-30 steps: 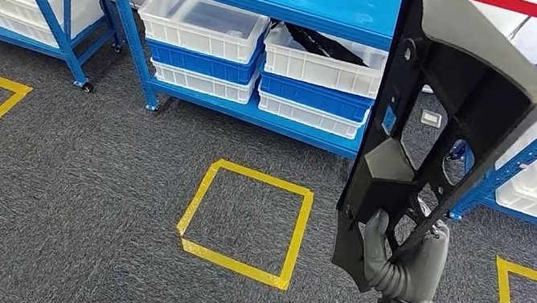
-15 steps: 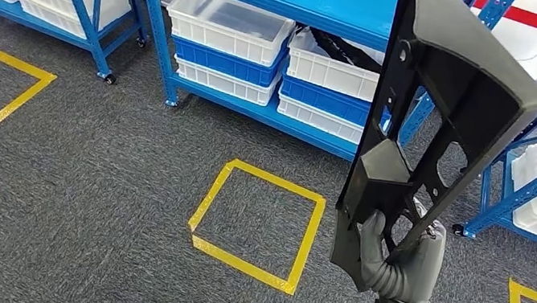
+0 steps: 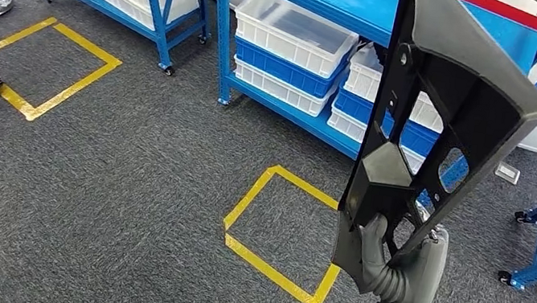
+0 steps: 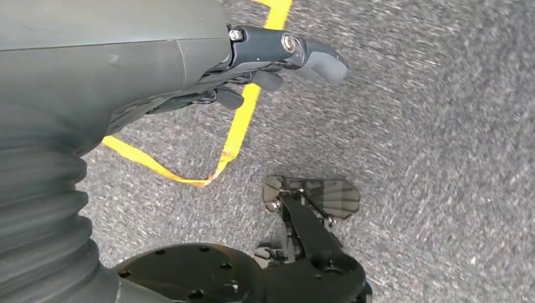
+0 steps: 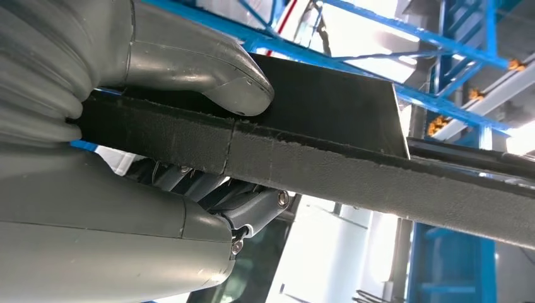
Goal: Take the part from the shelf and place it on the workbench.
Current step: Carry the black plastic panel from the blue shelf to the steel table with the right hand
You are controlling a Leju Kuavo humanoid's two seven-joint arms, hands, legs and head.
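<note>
Your right hand point(image 3: 394, 265) is clamped on the lower end of the part point(image 3: 437, 121), thumb over one face, fingers behind. Its long axis stands nearly upright above that hand. Your left hand point(image 4: 277, 60) hangs empty, fingers loosely apart. Workbench not visible yet.

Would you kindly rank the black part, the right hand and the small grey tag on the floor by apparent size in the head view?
1. black part, though nearness to the camera inflates it
2. right hand
3. grey tag
</note>
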